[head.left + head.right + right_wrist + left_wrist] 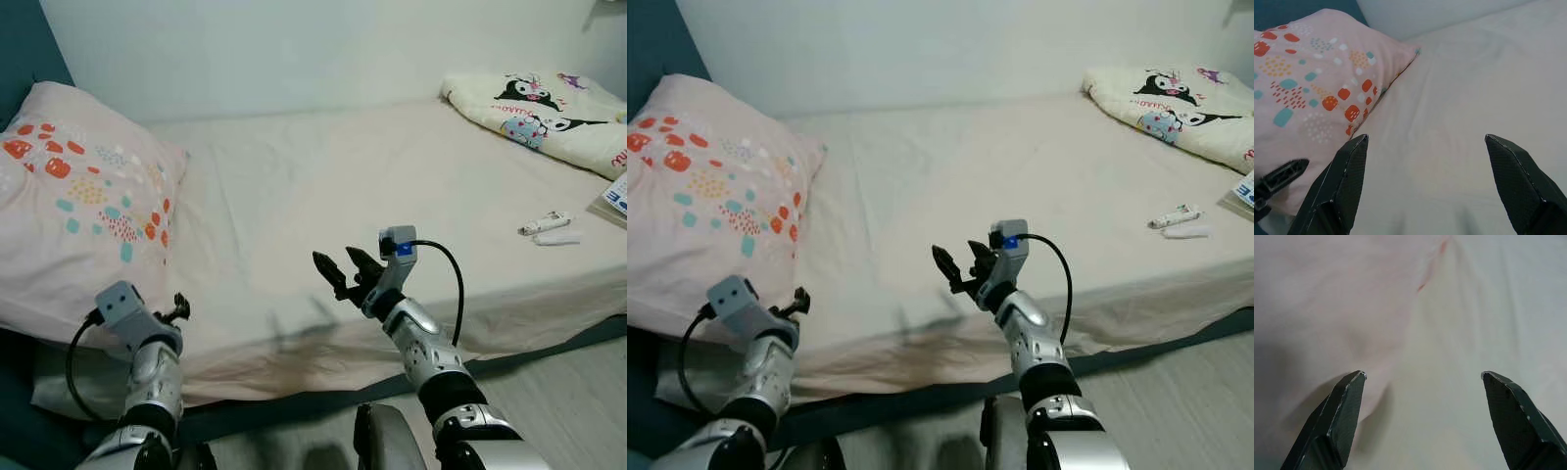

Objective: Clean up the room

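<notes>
Pink spotted pillow [73,196] lying at bed's [323,196] left end; cartoon-print blanket [549,113] lying bunched at far right corner; small white tube [545,223] lying nr right edge.

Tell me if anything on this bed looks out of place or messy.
Yes. A small white tube and a white cap-like piece lie loose on the sheet near the bed's right side, and a cartoon-print blanket sits bunched in the far right corner.

Home bedroom: sheeted bed [323,196], patterned pillow [78,206], cartoon-print blanket [539,108].
</notes>
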{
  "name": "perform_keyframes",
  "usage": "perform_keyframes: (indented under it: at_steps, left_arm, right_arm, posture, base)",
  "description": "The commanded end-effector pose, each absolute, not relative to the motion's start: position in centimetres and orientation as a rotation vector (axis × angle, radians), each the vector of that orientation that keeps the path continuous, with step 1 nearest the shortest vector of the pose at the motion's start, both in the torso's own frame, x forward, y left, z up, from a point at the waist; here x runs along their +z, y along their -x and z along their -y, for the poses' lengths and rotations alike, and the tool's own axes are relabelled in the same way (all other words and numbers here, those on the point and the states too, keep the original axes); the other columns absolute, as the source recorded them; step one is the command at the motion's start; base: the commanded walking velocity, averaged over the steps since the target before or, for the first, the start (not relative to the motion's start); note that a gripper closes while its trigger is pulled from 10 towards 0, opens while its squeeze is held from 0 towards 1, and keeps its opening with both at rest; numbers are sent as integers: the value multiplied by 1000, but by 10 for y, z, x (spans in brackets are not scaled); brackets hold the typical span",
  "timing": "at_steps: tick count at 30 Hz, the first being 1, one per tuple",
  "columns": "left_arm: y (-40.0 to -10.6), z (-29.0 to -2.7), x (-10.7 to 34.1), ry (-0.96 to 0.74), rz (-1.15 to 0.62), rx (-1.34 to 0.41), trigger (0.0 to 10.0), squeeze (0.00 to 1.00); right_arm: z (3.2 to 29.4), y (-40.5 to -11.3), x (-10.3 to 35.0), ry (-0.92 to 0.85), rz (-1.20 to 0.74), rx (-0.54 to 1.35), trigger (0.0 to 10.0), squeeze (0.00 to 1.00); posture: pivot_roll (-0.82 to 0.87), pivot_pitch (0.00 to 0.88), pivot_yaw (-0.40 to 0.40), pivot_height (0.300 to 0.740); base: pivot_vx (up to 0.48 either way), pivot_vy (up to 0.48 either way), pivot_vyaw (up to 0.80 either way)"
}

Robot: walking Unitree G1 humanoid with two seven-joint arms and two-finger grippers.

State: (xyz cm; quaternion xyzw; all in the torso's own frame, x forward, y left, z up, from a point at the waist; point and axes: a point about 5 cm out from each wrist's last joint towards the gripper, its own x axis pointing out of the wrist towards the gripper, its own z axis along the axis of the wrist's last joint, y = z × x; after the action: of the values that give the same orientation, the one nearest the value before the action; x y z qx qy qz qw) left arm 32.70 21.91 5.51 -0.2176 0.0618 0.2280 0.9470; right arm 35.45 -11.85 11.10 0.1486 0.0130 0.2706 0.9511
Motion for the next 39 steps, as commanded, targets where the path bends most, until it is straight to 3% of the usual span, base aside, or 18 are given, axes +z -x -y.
perform_keyframes:
  at_steps: [1,14,17,22,30,35,36,39]
  left_arm:
    - [-329,-222,59,426,-118,465,10000,0]
    - [-332,-238,64,313,-151,568,10000,0]
    - [-324,-251,61,225,-172,636,10000,0]
    - [-303,-267,43,220,-223,738,10000,0]
    - [-284,-270,25,318,-241,764,10000,0]
    - [-287,-265,25,352,-222,730,10000,0]
    - [-295,-261,32,405,-180,674,10000,0]
    - [-307,-256,44,491,-102,585,10000,0]
  right_arm:
    - [116,-351,107,-326,-34,559,10000,0]
    - [109,-331,88,-267,-97,648,10000,0]
    - [107,-325,83,-267,-108,661,10000,0]
    - [107,-319,80,-269,-118,671,10000,0]
    - [112,-309,83,-276,-115,678,10000,0]
    - [113,-307,84,-284,-117,678,10000,0]
    - [113,-303,85,-279,-119,692,10000,0]
    - [116,-292,86,-262,-131,712,10000,0]
  posture:
    - [-164,0,-19,453]
    - [-193,0,-23,444]
    - [-192,0,-23,444]
    - [-191,5,-27,444]
    - [-201,60,-54,444]
    - [-201,60,-54,444]
    - [-241,105,-78,444]
    - [-274,133,-96,444]
  base:
    - [0,0,0]
    - [0,0,0]
    - [0,0,0]
    - [0,0,0]
    - [0,0,0]
    - [0,0,0]
    - [0,0,0]
    - [0,0,0]
